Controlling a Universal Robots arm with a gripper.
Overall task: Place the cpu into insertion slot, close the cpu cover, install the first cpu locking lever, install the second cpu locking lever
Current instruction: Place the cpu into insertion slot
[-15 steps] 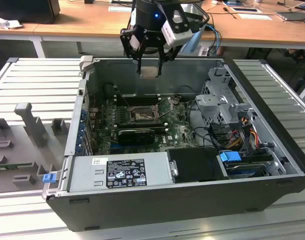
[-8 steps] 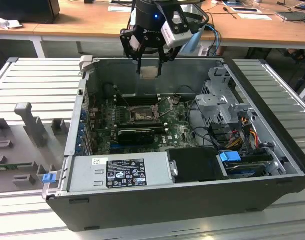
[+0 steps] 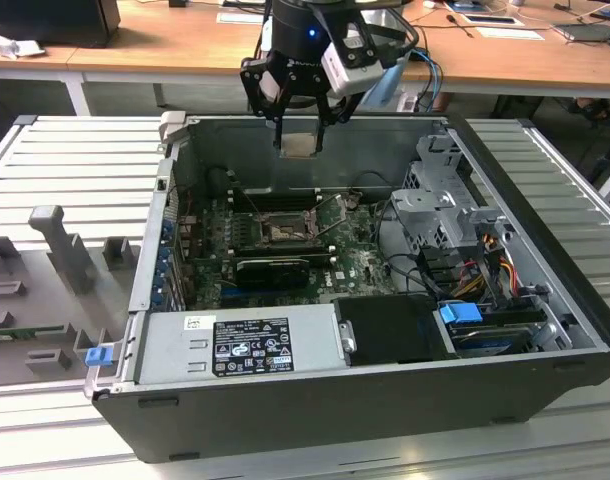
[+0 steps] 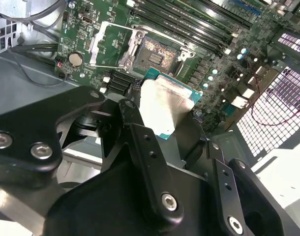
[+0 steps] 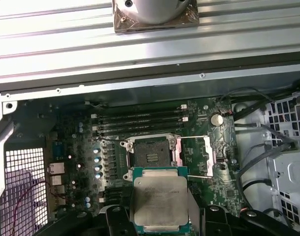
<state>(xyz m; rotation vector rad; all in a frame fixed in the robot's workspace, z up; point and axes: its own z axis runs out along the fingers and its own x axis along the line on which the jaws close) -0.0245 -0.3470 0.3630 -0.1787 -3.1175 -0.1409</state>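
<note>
Cpu [image 3: 301, 145] hangs upper centre in the exterior view, clamped between my fingers [image 4: 140, 142], well above the open insertion slot [image 5: 152, 155]; I fear a tilted or offset descent bending pins.

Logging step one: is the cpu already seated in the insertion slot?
No, the cpu sits clamped in the gripper above the board, and the insertion slot shows its grey pin field bare.

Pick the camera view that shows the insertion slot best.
The first wrist view: the insertion slot faces the camera squarely, only its lower edge hidden by the cpu. The second wrist view shows it tilted, beyond the cpu. The exterior view shows it small, inside the case.
</note>
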